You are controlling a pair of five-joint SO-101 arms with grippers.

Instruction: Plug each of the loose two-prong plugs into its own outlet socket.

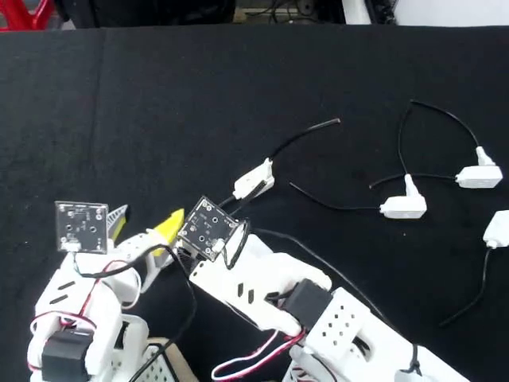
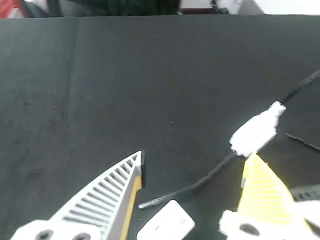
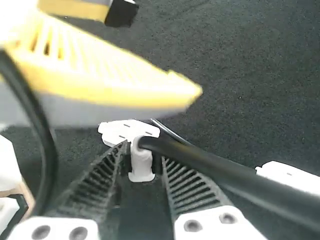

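Plug (image 3: 129,131), white, corded: pinched at its neck between the narrow-set fingers of right gripper (image 3: 141,154), low over table (image 1: 199,79), likely for carrying off to plug in. Left gripper (image 2: 195,157): spread wide, empty, hovering just beside, seemingly ready to steady it. Second plug (image 1: 254,181): in its outlet socket on table nearby.

No legible text or numbers; faint marks on wrist camera board (image 1: 80,225) maybe print, too small.

Four white outlet sockets (black-corded) lie loose; a plug (image 3: 136,160) sits gripped.
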